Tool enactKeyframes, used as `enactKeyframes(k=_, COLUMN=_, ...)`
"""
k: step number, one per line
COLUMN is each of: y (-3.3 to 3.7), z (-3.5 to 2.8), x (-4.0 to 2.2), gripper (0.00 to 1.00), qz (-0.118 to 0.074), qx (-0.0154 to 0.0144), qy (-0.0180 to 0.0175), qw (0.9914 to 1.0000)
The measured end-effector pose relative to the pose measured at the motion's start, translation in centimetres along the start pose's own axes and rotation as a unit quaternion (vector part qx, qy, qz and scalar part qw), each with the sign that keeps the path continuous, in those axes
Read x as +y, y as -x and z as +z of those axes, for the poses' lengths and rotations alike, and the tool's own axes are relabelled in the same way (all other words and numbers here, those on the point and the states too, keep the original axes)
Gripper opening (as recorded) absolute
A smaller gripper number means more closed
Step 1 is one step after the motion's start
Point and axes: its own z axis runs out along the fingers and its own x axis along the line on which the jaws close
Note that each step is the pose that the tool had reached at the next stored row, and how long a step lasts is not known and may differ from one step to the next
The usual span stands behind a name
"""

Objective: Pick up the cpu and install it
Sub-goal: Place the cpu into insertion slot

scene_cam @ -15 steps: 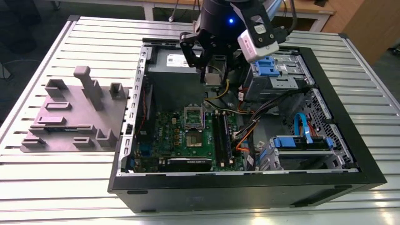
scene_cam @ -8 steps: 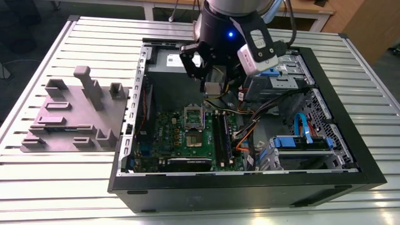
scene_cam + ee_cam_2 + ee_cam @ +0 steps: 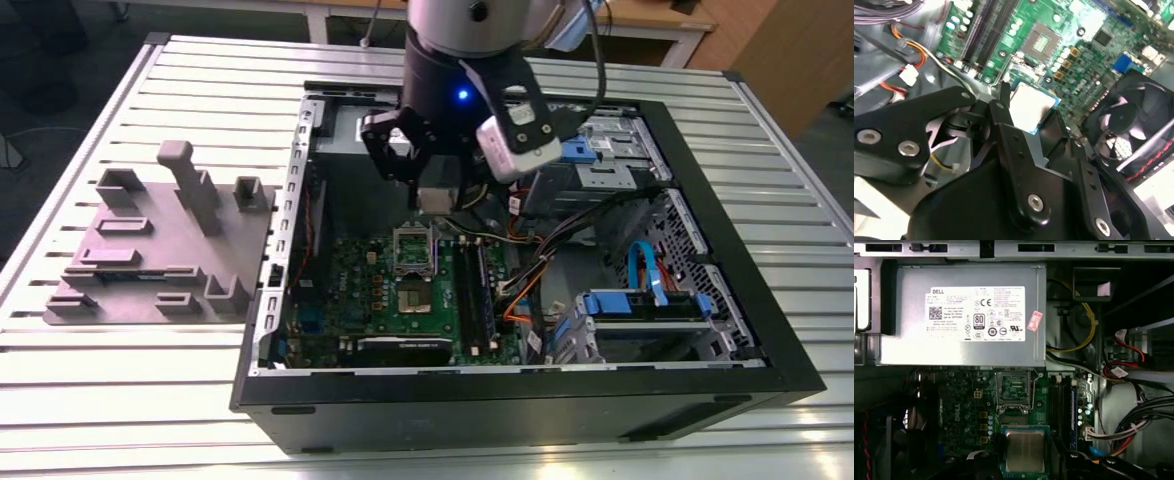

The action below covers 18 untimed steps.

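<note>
The cpu (image 3: pixel 1025 450) is clamped by its edges in the jaws of the gripper (image 3: pixel 1030 111). It is judged light, stiff, fragile.

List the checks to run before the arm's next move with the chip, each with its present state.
1. Small square silver-topped cpu clamped in the black gripper: ok.
2. Dark metal-framed socket empty: ok.
3. Cpu centred over the socket: cannot tell.
4. Cpu held level: cannot tell.
5. Loose orange wires off the socket: ok.
6. Cpu seated: not ok; it hangs above the green motherboard.
</note>
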Motion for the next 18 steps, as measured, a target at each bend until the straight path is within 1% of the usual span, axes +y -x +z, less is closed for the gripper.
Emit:
enactKeyframes(k=1, y=-0.21, z=0.18, x=0.00, gripper=0.47, qz=-0.002, qx=0.0000, qy=-0.0001, qw=1.00000)
enactKeyframes(k=2, y=-0.24, z=0.37, x=-0.01, gripper=0.47, qz=-0.005, qx=0.0002, qy=-0.0002, qw=0.99998)
enactKeyframes(k=5, y=-0.17, z=0.91, x=-0.02, gripper=0.47, qz=-0.024, qx=0.0004, qy=-0.0004, qw=0.99972)
enactKeyframes(k=7, y=-0.16, z=1.27, x=-0.06, gripper=0.47, qz=-0.029, qx=0.0006, qy=-0.0005, qw=0.99957)
enactKeyframes(k=9, y=-0.17, z=1.63, x=-0.28, gripper=0.47, qz=-0.028, qx=0.0005, qy=-0.0004, qw=0.99960)
enactKeyframes(k=13, y=-0.18, z=2.35, x=-0.62, gripper=0.47, qz=-0.015, qx=-0.0024, qy=-0.0005, qw=0.99989)
enactKeyframes(k=18, y=-0.17, z=3.19, x=-1.58, gripper=0.47, qz=-0.008, qx=-0.0033, qy=-0.0003, qw=0.99997)
